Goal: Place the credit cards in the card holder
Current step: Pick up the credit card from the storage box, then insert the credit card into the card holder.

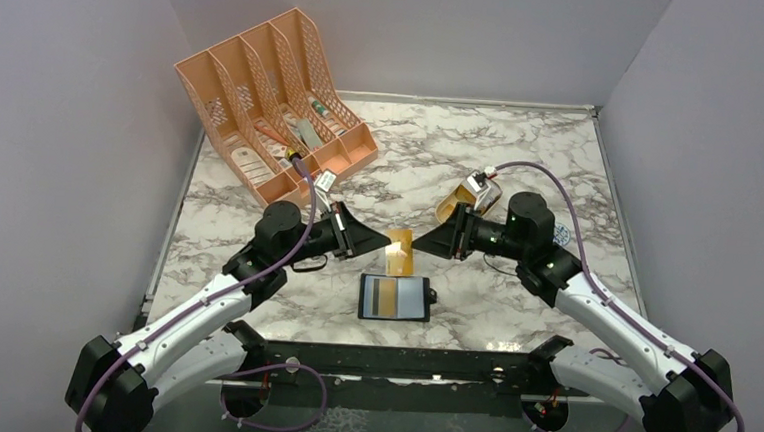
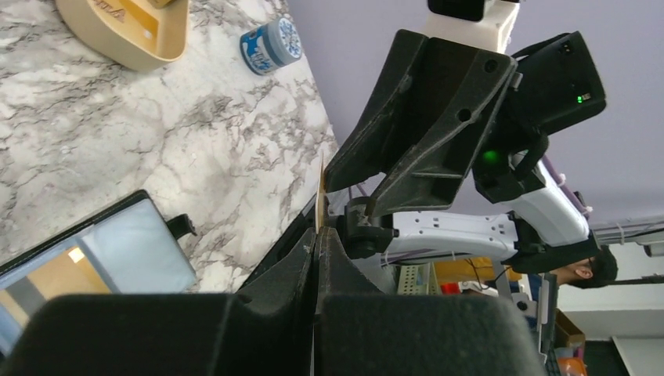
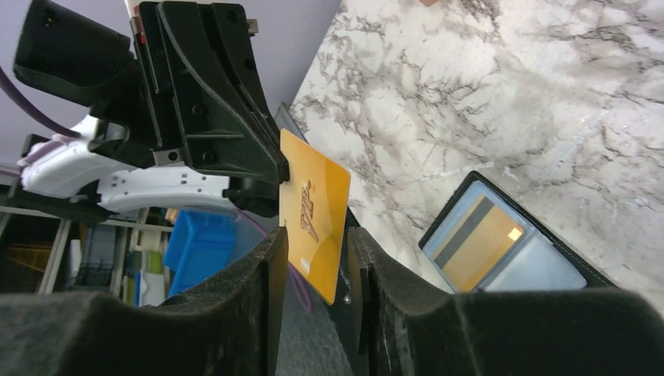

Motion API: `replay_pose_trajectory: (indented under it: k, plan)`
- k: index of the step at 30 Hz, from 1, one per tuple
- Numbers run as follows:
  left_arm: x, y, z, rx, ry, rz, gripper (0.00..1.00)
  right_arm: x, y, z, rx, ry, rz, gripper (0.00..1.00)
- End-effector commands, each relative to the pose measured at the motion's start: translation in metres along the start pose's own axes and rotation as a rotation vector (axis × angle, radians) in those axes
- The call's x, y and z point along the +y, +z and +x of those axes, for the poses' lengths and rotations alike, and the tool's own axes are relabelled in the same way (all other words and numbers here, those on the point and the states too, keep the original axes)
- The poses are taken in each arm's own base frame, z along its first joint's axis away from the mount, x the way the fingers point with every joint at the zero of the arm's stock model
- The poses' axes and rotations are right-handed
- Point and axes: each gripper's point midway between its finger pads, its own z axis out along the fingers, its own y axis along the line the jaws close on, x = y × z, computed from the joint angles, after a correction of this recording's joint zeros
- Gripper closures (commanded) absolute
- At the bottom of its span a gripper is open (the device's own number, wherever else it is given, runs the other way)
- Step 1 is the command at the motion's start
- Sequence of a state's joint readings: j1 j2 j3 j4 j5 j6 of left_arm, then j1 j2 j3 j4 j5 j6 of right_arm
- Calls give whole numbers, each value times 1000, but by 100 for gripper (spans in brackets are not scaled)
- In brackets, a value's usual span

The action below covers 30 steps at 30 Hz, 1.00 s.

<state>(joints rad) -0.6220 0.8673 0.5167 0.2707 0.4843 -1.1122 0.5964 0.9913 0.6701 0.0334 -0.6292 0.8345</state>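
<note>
Currently the left claw [image 1: 384,244] pinches the orange card [image 1: 401,255], long axis front-to-back.

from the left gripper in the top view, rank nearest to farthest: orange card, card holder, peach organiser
1. Orange card: pinched in the left gripper itself, mid-table.
2. Card holder: lying open on the table just below the card, toward the arm bases.
3. Peach organiser: far-left back corner.
</note>
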Motion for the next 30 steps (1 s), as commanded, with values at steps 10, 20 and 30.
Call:
replay_pose_trajectory:
  k: [10, 20, 30]
  plan:
    - [65, -5, 17, 35, 33, -221, 100, -75, -16, 25, 78, 8, 378, 54]
    - [106, -3, 45, 147, -18, -319, 100, -120, -10, 65, 226, 63, 490, 59]
    - [131, 0, 64, 205, -71, -348, 100, -142, 4, 89, 311, 67, 535, 71]
